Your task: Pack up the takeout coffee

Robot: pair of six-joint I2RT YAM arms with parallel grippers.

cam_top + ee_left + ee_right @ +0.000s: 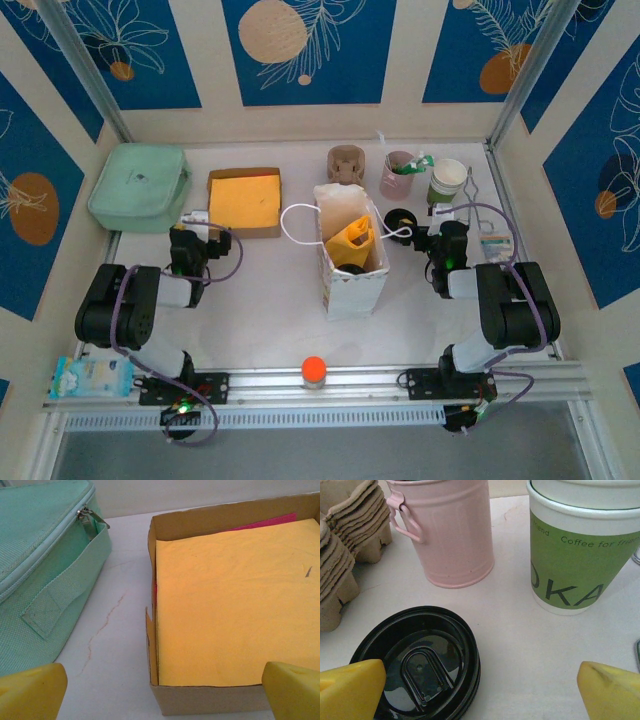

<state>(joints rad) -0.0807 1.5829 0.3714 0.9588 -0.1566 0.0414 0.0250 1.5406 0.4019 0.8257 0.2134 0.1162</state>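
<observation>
Mostly hidden, black-lidded takeout coffee (351,268), in bag (345,296)

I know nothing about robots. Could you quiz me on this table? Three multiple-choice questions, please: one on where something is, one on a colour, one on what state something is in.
1. The white paper bag stands: A in the middle of the table; B at the far left corner; C at the near right edge.
2. The top napkin in the cardboard box is: A blue; B yellow; C black.
3. The right claw is: A shut empty; B shut on a spoon; C open.

Answers: 1 A, the top view shows it at the centre. 2 B, the left wrist view shows a yellow sheet on top. 3 C, its yellow fingers stand wide apart, gripping nothing.
</observation>
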